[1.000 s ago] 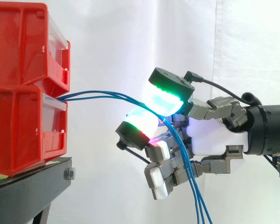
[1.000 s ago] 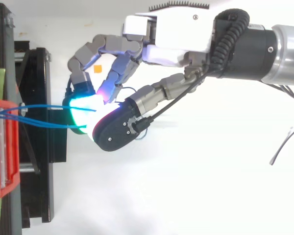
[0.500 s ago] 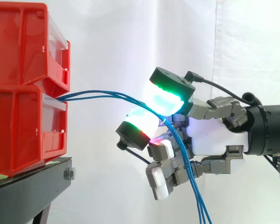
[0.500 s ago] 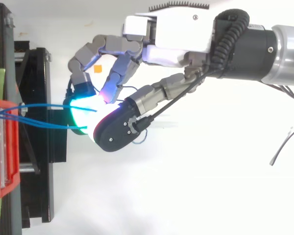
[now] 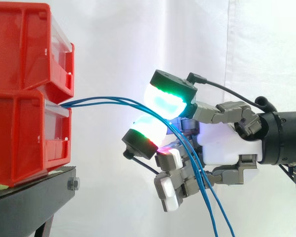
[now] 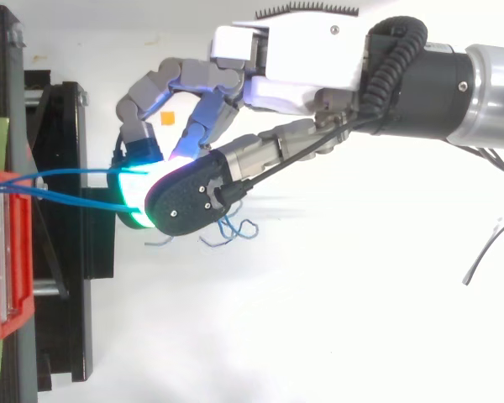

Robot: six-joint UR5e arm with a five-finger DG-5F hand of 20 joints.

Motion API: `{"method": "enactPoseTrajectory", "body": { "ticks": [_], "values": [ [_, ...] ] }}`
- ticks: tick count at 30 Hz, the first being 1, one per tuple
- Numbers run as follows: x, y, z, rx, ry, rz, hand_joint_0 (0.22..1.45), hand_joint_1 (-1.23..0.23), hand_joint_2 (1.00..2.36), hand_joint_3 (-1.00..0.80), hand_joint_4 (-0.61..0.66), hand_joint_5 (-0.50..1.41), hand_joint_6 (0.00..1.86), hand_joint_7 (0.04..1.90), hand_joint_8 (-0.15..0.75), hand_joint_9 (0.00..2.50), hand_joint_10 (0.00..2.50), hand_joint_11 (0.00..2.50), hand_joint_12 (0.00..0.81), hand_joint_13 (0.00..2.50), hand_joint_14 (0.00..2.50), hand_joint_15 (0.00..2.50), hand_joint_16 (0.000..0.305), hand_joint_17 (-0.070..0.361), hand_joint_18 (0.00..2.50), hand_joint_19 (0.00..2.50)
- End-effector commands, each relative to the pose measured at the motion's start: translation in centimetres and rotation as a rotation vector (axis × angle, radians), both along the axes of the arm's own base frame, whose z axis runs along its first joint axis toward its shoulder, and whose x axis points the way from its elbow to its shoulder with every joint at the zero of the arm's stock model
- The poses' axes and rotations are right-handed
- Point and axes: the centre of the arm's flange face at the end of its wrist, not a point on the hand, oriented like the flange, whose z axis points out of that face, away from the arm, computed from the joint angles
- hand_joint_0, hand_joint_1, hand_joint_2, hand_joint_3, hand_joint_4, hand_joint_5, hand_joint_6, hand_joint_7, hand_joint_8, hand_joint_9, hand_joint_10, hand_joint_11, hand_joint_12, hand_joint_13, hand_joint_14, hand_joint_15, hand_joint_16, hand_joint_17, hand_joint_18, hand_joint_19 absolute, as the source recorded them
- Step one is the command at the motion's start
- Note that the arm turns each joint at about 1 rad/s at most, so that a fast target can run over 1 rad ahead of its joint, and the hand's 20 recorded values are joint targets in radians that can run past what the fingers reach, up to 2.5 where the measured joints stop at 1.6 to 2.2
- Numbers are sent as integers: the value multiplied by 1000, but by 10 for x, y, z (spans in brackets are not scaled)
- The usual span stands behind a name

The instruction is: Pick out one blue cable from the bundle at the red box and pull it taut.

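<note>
Where red bins top the black stand, the hand clasps blue cables; white curtain behind.

No writing we can read

We find no text, number, label or sign legible on the red bins, the black stand, the blue cables or the hand.

Two red bins stand stacked at nine o'clock in the side view, on one black stand at seven o'clock. At least three blue cables can be told apart where they overlap. One hand sits at three o'clock.
</note>
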Motion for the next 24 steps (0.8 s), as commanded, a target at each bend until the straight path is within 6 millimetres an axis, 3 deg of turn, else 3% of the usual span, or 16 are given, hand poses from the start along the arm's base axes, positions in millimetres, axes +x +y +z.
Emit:
{"method": "enactPoseTrajectory", "body": {
  "ticks": [1, 8, 11, 18, 24],
  "values": [
    [0, 0, 1, 0, -1, 0, 582, -471, 1012, -388, -5, -148, 953, 1098, 218, 1086, 28, 799, 314, 986, 24, 680, 46, 103, 661, 740],
    [0, 0, 1, 3, -1, -5, 578, -526, 1010, -407, 27, -146, 943, 1095, 217, 1095, 27, 796, 318, 993, 24, 678, 46, 104, 668, 723],
    [0, -1, 0, 4, 0, -6, 530, -474, 1000, -500, 61, -148, 920, 1087, 230, 1104, 27, 794, 326, 1002, 25, 665, 49, 110, 689, 711],
    [0, 1, 1, 5, -1, -5, 450, -387, 1000, -500, 83, -147, 903, 978, 259, 1122, 23, 758, 357, 1033, 23, 654, 57, 127, 734, 686],
    [0, 2, 1, 5, -1, -3, 414, -536, 1000, -500, 106, -147, 899, 960, 257, 1120, 24, 767, 364, 1046, 20, 632, 60, 134, 761, 673]
  ]
}}
